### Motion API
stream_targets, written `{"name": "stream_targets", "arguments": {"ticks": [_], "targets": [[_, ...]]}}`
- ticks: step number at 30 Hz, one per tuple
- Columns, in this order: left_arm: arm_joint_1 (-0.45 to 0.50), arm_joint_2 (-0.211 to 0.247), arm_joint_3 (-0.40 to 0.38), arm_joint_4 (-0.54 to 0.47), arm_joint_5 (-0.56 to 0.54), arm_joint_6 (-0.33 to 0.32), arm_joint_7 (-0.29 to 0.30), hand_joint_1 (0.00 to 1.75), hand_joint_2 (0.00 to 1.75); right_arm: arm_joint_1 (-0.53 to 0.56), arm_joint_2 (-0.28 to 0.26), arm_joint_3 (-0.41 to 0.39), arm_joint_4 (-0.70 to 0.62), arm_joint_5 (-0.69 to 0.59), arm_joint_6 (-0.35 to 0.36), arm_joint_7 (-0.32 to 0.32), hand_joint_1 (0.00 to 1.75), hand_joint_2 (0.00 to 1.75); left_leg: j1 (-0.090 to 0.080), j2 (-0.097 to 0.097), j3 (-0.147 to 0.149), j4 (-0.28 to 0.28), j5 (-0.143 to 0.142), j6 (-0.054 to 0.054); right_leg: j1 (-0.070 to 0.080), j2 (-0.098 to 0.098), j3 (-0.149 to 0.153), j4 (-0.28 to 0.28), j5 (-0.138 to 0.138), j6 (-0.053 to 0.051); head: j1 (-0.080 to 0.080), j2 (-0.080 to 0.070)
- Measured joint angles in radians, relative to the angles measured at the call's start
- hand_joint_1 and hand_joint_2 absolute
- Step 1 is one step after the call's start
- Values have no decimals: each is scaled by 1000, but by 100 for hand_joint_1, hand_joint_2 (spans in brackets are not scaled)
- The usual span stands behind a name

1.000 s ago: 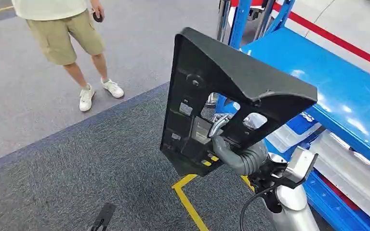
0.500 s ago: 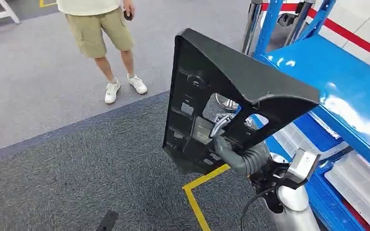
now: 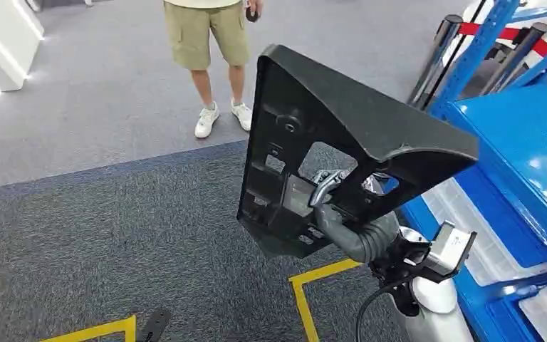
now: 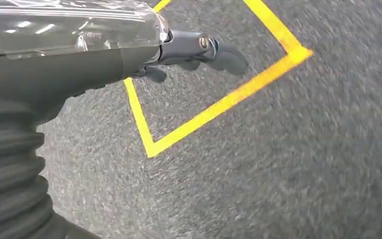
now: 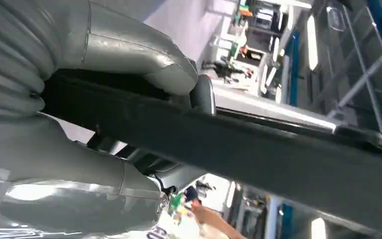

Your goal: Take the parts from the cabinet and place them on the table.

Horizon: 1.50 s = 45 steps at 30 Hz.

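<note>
Panel, black moulded plastic (image 3: 342, 135), held upright and slightly tilted at picture centre of the head view, ribbed inner face with cut-outs turned toward the camera, thick rim running from 11 o'clock down to 3 o'clock. Gripped from below at about 5 o'clock by the right hand (image 3: 327, 196), fingers (image 3: 325, 184) hooked through one of the cut-outs, grey ribbed wrist cover and silver forearm trailing off toward 5 o'clock. Same grip seen close in the right wrist view: thick grey thumb (image 5: 129, 55) pressed on one side of the panel's dark edge (image 5: 258, 144), rest of the right hand (image 5: 74, 184) clamped against the other side.

Left hand (image 4: 144, 50) hanging over dark grey carpet (image 4: 278, 164), holding nothing, fingers (image 4: 199, 45) stretched out fairly straight; how far apart, cannot tell. Yellow floor tape (image 4: 214, 107) forming a corner beneath it.

Blue shelving rack (image 3: 520, 142) at 3 o'clock of the panel, right beside it, clear plastic bins (image 3: 484, 235) on a lower level at 4 o'clock. Yellow tape corner (image 3: 313, 281) on the carpet at 6 o'clock. Person in khaki shorts and white trainers (image 3: 217, 71) standing at 11 o'clock on lighter grey floor, small dark object in one hand (image 3: 253, 11).
</note>
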Motion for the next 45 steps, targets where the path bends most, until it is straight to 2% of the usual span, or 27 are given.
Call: {"name": "stream_targets", "arguments": {"ticks": [2, 5, 6, 7, 11, 13, 14, 16, 17, 19, 20, 21, 22, 23, 26, 27, 29, 31, 32, 34, 36, 37, 38, 41, 42, 43, 45], "targets": [[3, 0, 0, 0, 0, 0, 0, 0, 175, 5, -2, -3, 0, 0, 1, 0, 175, 175, 0, -27, -1, 5, -1, 0, -1, 0, -46, 71, -4, 5, 0, 0], [5, -1, 0, 0, -1, -1, 0, 0, 175, 4, -2, -4, 0, 0, 1, 0, 175, 175, 5, -70, -2, 22, -9, -10, -10, 12, 41, -134, 136, 7, 0, 0], [5, -1, 0, 0, -1, -1, 0, 0, 175, 4, -2, -5, 0, 0, 2, 0, 175, 175, 7, -81, -5, 31, -15, -16, -17, 45, 71, -207, 153, 8, 0, 0], [3, -1, 0, 0, -1, -1, 0, 0, 175, 5, -2, -5, 0, 0, 2, 0, 175, 175, 2, -89, -15, 41, -18, -23, -16, 73, 79, -217, 138, 10, 0, 0], [11, 0, 0, 0, -2, -2, 0, 0, 175, 5, -2, -8, -7, 1, 3, 0, 175, 175, 11, -124, -26, 34, -13, -48, -12, 36, 78, -221, 145, -15, -1, 0], [12, 0, 0, 0, -2, -2, 0, 0, 175, 5, 0, -8, -13, 1, 3, -1, 175, 175, 4, -32, -47, 92, -50, -55, -12, 12, 86, -228, 145, -29, -2, 0], [9, -1, -1, 0, -2, -2, 0, 0, 175, 5, 0, -9, -15, 1, 3, -1, 175, 175, 8, -7, -82, 162, -87, -60, -9, -1, 87, -228, 144, -31, -1, 0], [8, -1, -2, 0, -3, -3, 0, 0, 175, 10, 0, -10, -15, 2, 2, -1, 175, 175, 13, 9, -161, 321, -150, -65, -4, -29, 87, -228, 141, -35, -1, 0], [9, -1, -2, 0, -4, -4, 0, 0, 175, 13, 0, -10, -15, 4, 2, -1, 175, 175, 14, 11, -178, 353, -151, -66, -3, -41, 87, -228, 140, -36, -1, 0], [11, -1, -2, 0, -6, -6, 0, 0, 175, 15, 0, -10, -18, 5, 1, 0, 175, 175, 14, 14, -137, 274, -94, -66, -3, -64, 91, -227, 137, -34, -1, 0], [11, -1, -2, 0, -7, -6, 0, 0, 175, 15, 0, -10, -21, 6, 0, 0, 175, 175, 14, 24, -83, 175, -48, -62, -3, -76, 96, -228, 134, -30, -1, 0], [9, -1, -2, 0, -8, -6, 0, 0, 175, 15, 0, -10, -24, 8, -1, 0, 175, 175, 11, 60, -34, 86, -13, -57, -1, -85, 101, -228, 131, -27, -1, 0], [5, -1, -4, 0, -9, -6, 0, 0, 175, 16, 0, -11, -28, 8, -1, 0, 175, 175, -3, 109, -15, 42, -29, -49, 4, -94, 102, -227, 127, -22, -1, 0], [2, -1, -6, 0, -9, -6, 0, 0, 175, 15, -1, -13, -31, 9, -1, -1, 175, 175, -5, 90, -16, 39, -22, -34, 8, -103, 101, -227, 126, -17, -1, 0], [6, -1, -9, 0, -10, -8, 0, 0, 175, 17, -1, -13, -32, 12, -1, 0, 175, 175, -9, 57, -22, 33, -19, -17, 9, -133, 108, -233, 125, -1, -1, 0], [9, -1, -9, 0, -11, -8, 1, 0, 175, 17, -2, -13, -35, 13, -2, 0, 175, 175, 2, 46, -12, 22, -12, -8, 1, -114, 108, -226, 117, 7, -1, 0], [4, -2, -10, 0, -12, -8, 1, 0, 175, 20, -2, -15, -40, 12, -1, -3, 175, 175, 0, 26, -11, 18, -8, 6, -2, -23, 63, -129, 57, 8, 0, 0], [0, -2, -13, 0, -13, -9, 1, 0, 175, 29, -6, -19, -40, 12, -2, -3, 175, 175, -2, -2, -11, 19, -8, 8, 0, -3, -20, 30, -9, 10, 0, 0], [2, -2, -15, 0, -13, -9, 1, 0, 175, 33, -8, -19, -40, 13, -2, -3, 175, 175, -3, -16, -11, 20, -9, 9, -1, -2, -49, 77, -14, 11, 0, 0], [4, -2, -16, 0, -13, -9, 1, 0, 175, 37, -9, -19, -40, 14, -2, -3, 175, 175, -4, -47, -11, 25, -10, 8, -1, -1, -39, 26, 49, 9, 0, 0], [3, -2, -16, 0, -13, -9, 2, 0, 175, 37, -9, -19, -43, 14, -2, -3, 175, 175, -3, -75, -9, 31, -14, 2, -3, 19, 34, -141, 146, 4, 0, 0], [4, -2, -17, 0, -13, -10, 2, 0, 175, 37, -10, -19, -43, 14, -3, -3, 175, 175, 0, -86, -14, 35, -17, -2, -6, 67, 57, -200, 157, 0, 0, 0], [0, -2, -17, 0, -13, -10, 2, 0, 175, 38, -10, -20, -43, 14, -3, -4, 175, 175, -6, -97, -22, 48, -21, -9, -13, 86, 61, -221, 149, 1, -1, 0], [8, -2, -17, 0, -11, -11, 3, 0, 175, 40, -11, -20, -44, 15, -5, -5, 175, 175, 5, -130, -27, 36, -16, -30, -1, 56, 66, -221, 150, -12, -1, 0], [10, -2, -17, 1, -11, -11, 3, 0, 175, 39, -9, -20, -45, 15, -5, -6, 175, 175, 3, -118, -28, 42, -19, -32, -10, 41, 73, -233, 155, -20, 0, 0], [11, -2, -17, 1, -11, -11, 3, 0, 175, 40, -8, -20, -45, 15, -5, -6, 175, 175, -2, -60, -36, 63, -33, -37, -8, 30, 79, -237, 155, -24, -2, 0], [5, -2, -17, 1, -11, -11, 3, 0, 175, 40, -8, -20, -45, 15, -5, -8, 175, 175, 5, -5, -102, 199, -106, -49, -3, 1, 83, -238, 150, -33, -2, 0]]}}
